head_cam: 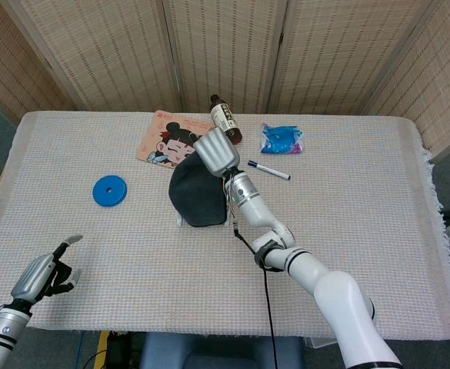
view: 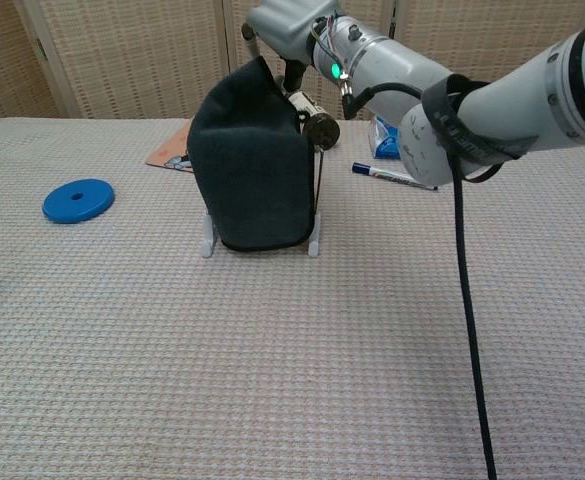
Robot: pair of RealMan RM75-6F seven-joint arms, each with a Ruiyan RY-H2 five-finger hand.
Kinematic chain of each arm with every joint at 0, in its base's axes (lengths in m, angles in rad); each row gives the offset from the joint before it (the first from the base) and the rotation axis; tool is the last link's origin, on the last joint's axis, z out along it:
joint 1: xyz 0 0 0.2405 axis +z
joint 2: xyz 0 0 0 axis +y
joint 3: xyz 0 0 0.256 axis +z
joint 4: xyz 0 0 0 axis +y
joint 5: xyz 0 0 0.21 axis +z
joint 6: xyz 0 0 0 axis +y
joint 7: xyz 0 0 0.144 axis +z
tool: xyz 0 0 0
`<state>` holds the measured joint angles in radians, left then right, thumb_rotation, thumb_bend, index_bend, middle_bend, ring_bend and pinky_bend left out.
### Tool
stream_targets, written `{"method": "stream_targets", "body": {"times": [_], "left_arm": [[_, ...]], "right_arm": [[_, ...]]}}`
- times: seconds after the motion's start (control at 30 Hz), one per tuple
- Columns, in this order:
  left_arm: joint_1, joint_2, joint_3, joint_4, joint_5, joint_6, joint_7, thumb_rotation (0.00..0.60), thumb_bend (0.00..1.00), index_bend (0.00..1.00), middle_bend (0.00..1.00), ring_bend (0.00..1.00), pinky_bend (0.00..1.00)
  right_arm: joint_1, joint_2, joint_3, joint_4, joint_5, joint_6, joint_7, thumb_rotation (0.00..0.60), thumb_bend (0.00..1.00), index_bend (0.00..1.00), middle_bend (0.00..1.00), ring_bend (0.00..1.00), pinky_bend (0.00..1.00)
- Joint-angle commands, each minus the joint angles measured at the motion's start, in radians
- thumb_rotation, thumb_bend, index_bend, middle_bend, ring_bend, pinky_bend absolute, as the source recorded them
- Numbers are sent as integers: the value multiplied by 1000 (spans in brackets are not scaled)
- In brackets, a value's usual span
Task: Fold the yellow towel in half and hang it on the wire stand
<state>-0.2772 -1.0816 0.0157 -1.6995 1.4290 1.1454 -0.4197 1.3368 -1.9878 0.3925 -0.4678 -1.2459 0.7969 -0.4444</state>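
No yellow towel shows; the one towel here is dark grey (head_cam: 196,196) (view: 252,170). It hangs folded over the wire stand, of which only the white feet (view: 208,243) and a bit of the base (head_cam: 180,221) stick out below. My right hand (head_cam: 215,154) (view: 277,25) is over the towel's top edge. Its fingers reach down to a raised peak of cloth and seem to pinch it; the back of the hand hides the grip in the head view. My left hand (head_cam: 44,273) hovers over the table's near left corner, fingers apart, holding nothing.
A blue disc (head_cam: 110,191) (view: 78,199) lies left of the stand. Behind it are a cartoon card (head_cam: 165,138), a brown bottle (head_cam: 225,118), a blue packet (head_cam: 282,139) and a marker pen (head_cam: 268,169) (view: 392,176). Woven screens close the back.
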Motion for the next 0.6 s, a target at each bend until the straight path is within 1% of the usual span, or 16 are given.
{"method": "stream_targets", "body": {"times": [0.03, 0.1, 0.17, 0.3, 0.4, 0.43, 0.53, 0.6], "left_arm": [[0, -1, -1, -2, -1, -1, 2, 600, 522, 134, 990, 839, 1000], [-1, -1, -3, -2, -2, -3, 3, 600, 522, 134, 990, 839, 1000], [-2, -1, -5, -2, -3, -5, 4, 600, 522, 135, 990, 839, 1000], [-6, 3, -14, -1, -2, -1, 5, 600, 521, 139, 990, 839, 1000], [-7, 4, -25, 1, -2, 11, 13, 600, 521, 145, 987, 832, 1000], [-8, 5, -29, 0, -2, 16, 16, 600, 521, 148, 984, 827, 1000], [-10, 4, -43, 2, -3, 33, 39, 600, 521, 162, 952, 795, 985], [-10, -1, -54, 8, -9, 47, 70, 600, 521, 169, 926, 770, 961]], "right_arm": [[7, -3, 14, 8, 20, -9, 8, 600, 319, 19, 928, 1000, 1000], [7, 0, 17, 5, 27, -6, 15, 600, 262, 0, 918, 1000, 1000], [2, 9, 16, -9, 28, 5, 18, 600, 229, 0, 915, 1000, 1000], [-39, 58, -1, -86, 15, 55, 28, 600, 218, 0, 914, 996, 1000], [-101, 127, -14, -208, 11, 106, 28, 600, 219, 3, 897, 984, 1000], [-133, 163, -21, -273, 10, 130, 25, 600, 222, 13, 892, 979, 1000], [-214, 257, -44, -443, 9, 183, 0, 600, 270, 104, 872, 947, 1000], [-280, 337, -67, -588, 9, 225, -28, 600, 323, 173, 849, 910, 1000]]}}
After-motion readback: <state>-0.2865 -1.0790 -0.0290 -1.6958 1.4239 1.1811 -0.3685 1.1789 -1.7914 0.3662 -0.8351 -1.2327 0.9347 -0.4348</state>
